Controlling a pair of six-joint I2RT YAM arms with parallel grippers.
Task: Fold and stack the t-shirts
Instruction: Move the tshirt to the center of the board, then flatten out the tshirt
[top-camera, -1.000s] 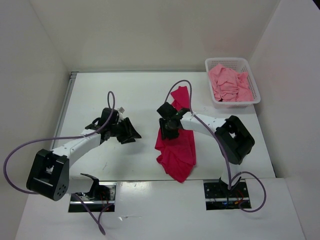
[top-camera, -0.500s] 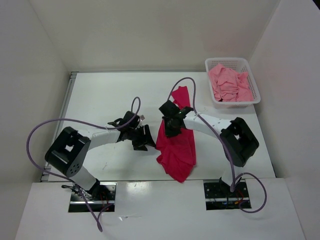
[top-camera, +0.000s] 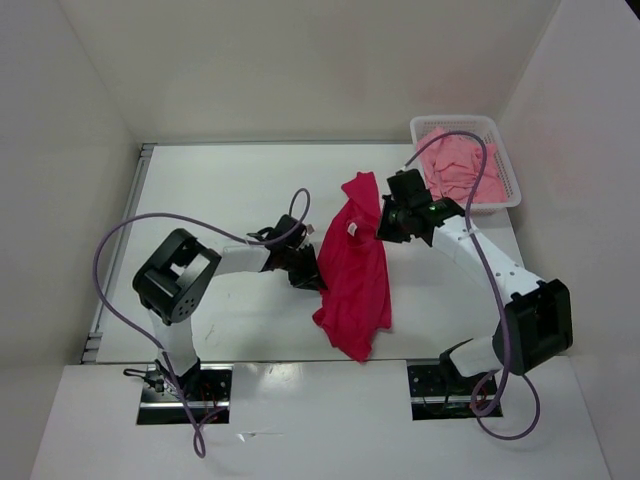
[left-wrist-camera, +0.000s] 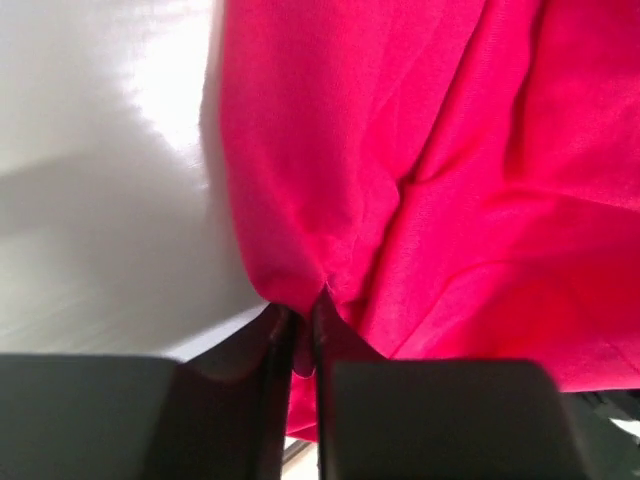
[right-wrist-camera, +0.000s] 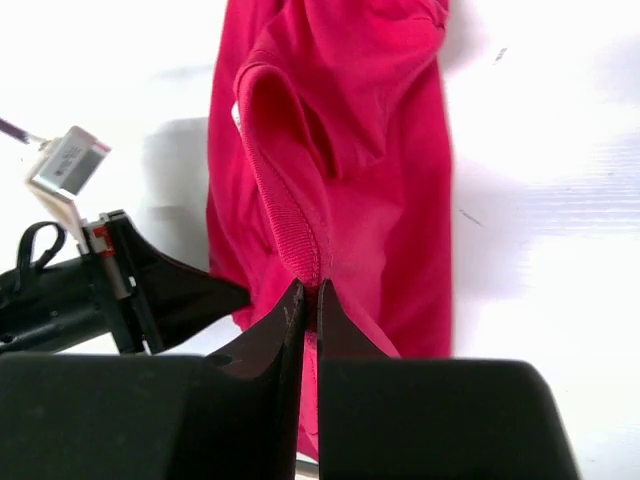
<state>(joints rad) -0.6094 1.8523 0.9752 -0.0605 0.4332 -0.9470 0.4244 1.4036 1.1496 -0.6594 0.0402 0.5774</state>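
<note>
Barely begun: the crimson t-shirt (top-camera: 352, 275) sits crumpled mid-frame on the surface (top-camera: 230, 190). The left end effector (top-camera: 310, 274) pinches its left edge, and the right end effector (top-camera: 388, 222) is clamped on its collar. The pink t-shirt (top-camera: 455, 165) lies unfolded in the basket (top-camera: 468, 206), upper right. Nothing is stacked.

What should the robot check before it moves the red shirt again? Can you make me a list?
1. Left hand holding the red shirt: ok, shut on its side edge.
2. Right hand holding it: ok, shut on a ribbed edge.
3. Shirt lying flat and smooth: not ok, it is bunched and creased.
4. Pink shirt out of the way: ok, it lies in the basket.
5. How many layers each hand has pinched: cannot tell.
</note>
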